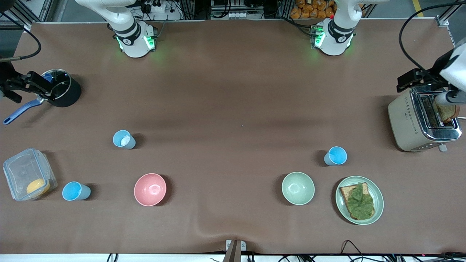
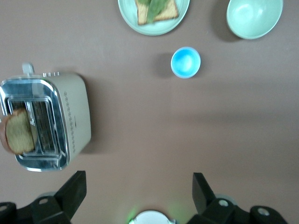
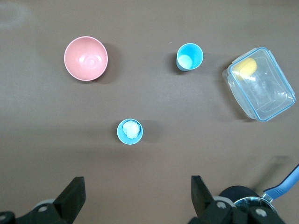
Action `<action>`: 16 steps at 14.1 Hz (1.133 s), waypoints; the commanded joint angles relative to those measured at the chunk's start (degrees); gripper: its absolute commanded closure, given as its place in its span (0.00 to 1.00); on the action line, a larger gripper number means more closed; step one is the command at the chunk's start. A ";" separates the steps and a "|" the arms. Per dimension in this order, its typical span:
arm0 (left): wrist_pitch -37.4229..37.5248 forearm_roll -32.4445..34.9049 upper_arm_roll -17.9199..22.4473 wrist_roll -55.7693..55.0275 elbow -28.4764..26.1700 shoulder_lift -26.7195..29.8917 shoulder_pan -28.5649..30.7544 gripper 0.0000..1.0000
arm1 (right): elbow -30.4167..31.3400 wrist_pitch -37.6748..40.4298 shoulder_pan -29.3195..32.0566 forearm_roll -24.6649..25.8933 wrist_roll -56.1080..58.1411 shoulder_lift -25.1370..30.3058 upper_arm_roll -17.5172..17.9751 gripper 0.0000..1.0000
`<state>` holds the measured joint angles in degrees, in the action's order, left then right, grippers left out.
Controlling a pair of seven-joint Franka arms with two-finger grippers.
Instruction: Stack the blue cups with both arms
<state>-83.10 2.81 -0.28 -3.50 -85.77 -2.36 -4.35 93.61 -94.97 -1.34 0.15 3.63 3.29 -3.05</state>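
Cups, three of them, all upright on the brown table (image 1: 233,91) and well apart. Pale blue cup with the white lump (image 1: 123,139) stands toward my right arm's end, farther from the front camera than the pink bowl (image 1: 150,189). Brighter blue cup (image 1: 75,191) stands between that bowl and the clear lidded box (image 1: 28,174), just beside the box. Third blue cup (image 1: 335,156) stands toward my left arm's end, near the green bowl (image 1: 297,188) and the green plate (image 1: 378,203) with toast and lettuce. My left gripper (image 2: 138,193) hangs over the toaster (image 1: 418,122) with its fingers spread wide, holding nothing. My right gripper (image 3: 135,196) hangs by the black pot (image 1: 62,89), fingers likewise spread and empty.
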 commanded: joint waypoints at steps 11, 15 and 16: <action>-1.89 0.53 -0.60 1.13 -0.01 0.16 0.40 0.00 | -0.53 0.67 -0.24 0.73 -0.73 0.31 -0.12 0.00; -1.81 0.53 -0.60 1.04 -0.01 0.16 0.40 0.00 | -0.53 0.67 -0.15 0.73 -0.73 0.31 -0.12 0.00; -1.89 0.53 -0.60 0.95 -0.10 0.16 0.40 0.00 | -0.53 0.67 -0.15 0.73 -0.73 0.31 -0.12 0.00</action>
<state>-84.54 3.00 -0.54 -3.50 -85.77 -2.36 -4.24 93.60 -94.97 -1.34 0.15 3.63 3.29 -3.08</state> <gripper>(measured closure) 0.000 0.000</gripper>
